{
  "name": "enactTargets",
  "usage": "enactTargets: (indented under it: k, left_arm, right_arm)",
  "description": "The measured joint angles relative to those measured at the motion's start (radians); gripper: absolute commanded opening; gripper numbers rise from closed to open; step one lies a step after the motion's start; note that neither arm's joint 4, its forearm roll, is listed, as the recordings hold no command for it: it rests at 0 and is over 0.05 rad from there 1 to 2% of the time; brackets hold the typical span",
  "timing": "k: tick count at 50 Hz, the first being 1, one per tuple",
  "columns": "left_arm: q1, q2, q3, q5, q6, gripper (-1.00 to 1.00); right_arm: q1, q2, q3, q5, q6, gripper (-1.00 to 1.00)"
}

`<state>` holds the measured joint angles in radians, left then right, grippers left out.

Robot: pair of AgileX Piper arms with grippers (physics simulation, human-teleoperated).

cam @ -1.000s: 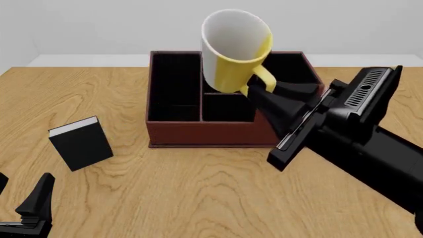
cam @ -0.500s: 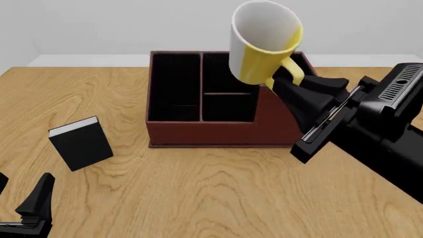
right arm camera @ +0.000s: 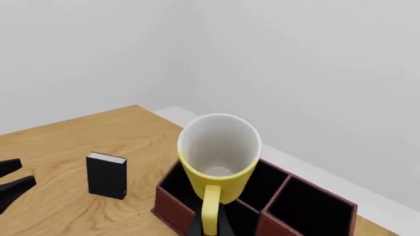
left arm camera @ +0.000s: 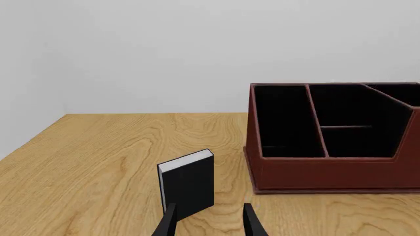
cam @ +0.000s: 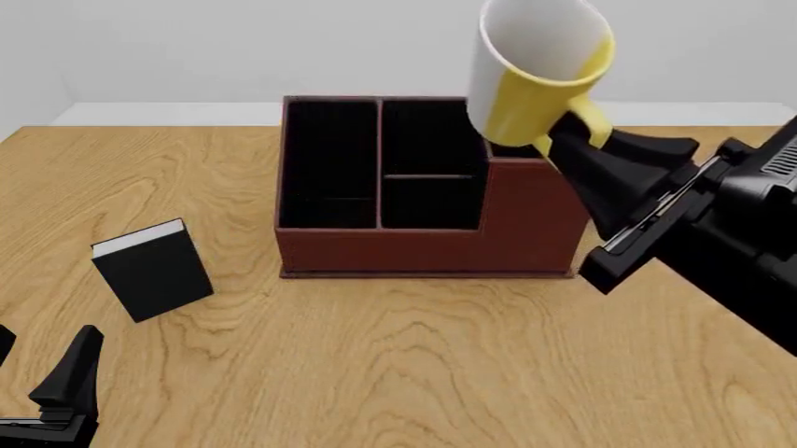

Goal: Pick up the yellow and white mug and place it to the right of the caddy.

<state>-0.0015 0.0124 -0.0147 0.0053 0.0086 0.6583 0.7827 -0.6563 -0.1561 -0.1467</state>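
Right jaws (cam: 576,131) pinch the handle of the yellow and white mug (cam: 538,70), aloft at the caddy's (cam: 412,245) two o'clock. Left jaws (left arm camera: 208,221) gape empty. Rigid, likely slick: it could pivot in the handle grip.

The mug (cam: 538,75) is coloured yellow outside, with a yellow handle, and white inside and at the rim. The caddy (cam: 412,245) is finished in reddish-brown, its compartments lined in black. A book (cam: 152,269) is seen with a black cover and white page edges. The table (cam: 373,373) is patterned in light wood with darker swirling grain. The right pincer (cam: 576,140) and the left pincer (left arm camera: 208,223) are rendered black. The wall behind is shown plain pale grey.
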Motion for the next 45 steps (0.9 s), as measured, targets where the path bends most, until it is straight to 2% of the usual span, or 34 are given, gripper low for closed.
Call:
enactTargets:
  k: [45]
  left_arm:
    - [0.000, 0.000, 0.000, 0.000, 0.000, 1.00]
  right_arm:
    - [-0.155, -0.082, 0.000, 0.067, 0.000, -1.00]
